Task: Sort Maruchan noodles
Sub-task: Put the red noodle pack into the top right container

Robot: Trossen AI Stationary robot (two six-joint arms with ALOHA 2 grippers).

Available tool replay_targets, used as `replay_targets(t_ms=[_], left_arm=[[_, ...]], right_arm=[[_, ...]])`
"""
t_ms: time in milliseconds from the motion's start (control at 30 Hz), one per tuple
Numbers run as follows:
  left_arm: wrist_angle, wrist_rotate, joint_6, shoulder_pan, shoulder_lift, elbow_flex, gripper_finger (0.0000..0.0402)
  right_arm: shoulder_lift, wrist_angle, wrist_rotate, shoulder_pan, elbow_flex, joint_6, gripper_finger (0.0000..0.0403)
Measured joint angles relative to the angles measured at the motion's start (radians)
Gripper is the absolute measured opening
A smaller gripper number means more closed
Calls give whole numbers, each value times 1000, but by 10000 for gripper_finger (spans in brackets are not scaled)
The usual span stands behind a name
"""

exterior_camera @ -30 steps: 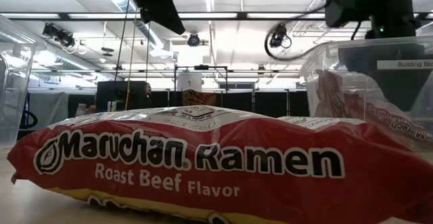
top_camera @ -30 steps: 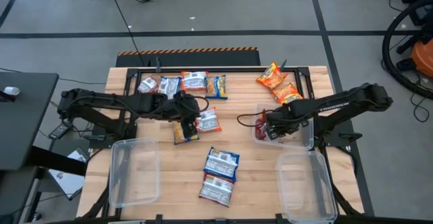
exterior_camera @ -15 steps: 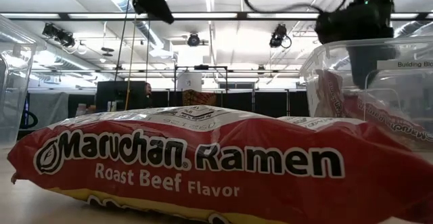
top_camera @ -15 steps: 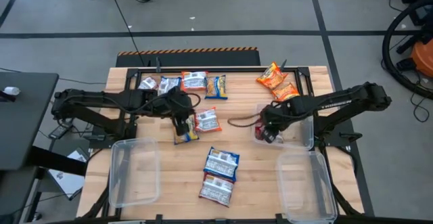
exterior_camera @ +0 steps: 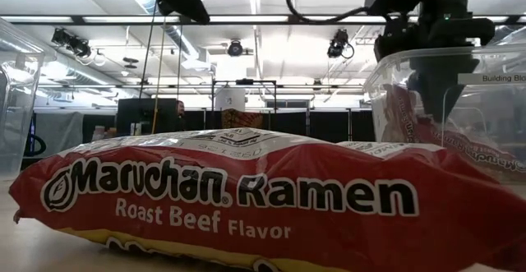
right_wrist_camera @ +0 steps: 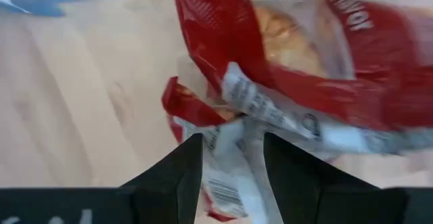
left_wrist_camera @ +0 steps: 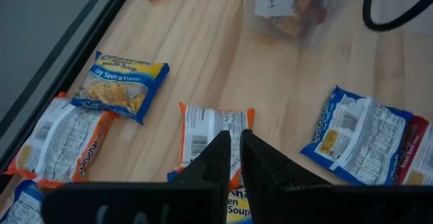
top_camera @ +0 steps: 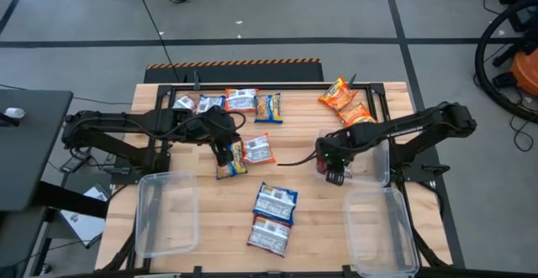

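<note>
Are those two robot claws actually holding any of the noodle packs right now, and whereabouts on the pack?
Neither holds a pack. The left gripper is shut above an orange-edged packet. The right gripper is open over red packets at the clear bin.

Three clear bins [top_camera: 166, 212] [top_camera: 382, 230] sit on the wooden table [top_camera: 312, 202], near a black-and-yellow striped strip [top_camera: 234, 62].

Pale wood table [top_camera: 307, 202], glossy crinkly plastic packets [top_camera: 276, 201], clear plastic bin [top_camera: 166, 215]
</note>
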Motion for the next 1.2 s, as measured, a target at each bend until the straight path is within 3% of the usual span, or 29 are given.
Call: replay_targets(t_ms=[167, 333, 400, 600, 800, 1000, 1200], left_arm=[[1, 0, -6, 0, 0, 0, 41], [1, 0, -9, 0, 0, 0, 41], [3, 0, -9, 0, 0, 0, 41], [29, -2, -33, 0, 0, 0, 41], [91, -2, -79, 0, 1, 0, 41], [164, -2, -138, 0, 1, 0, 41], [199, -2, -185, 0, 1, 0, 41]], right_arm=[[43, 8, -22, -2, 3, 40, 130], [23, 20, 15, -2, 3, 80, 31], [-11, 3, 57, -2, 7, 78, 12], [-211, -41, 162, 1, 43, 74, 6], [-437, 71, 300, 26, -60, 64, 5], [-605, 218, 301, 41, -276, 71, 7], [-679, 348, 244, 41, -407, 44, 10]])
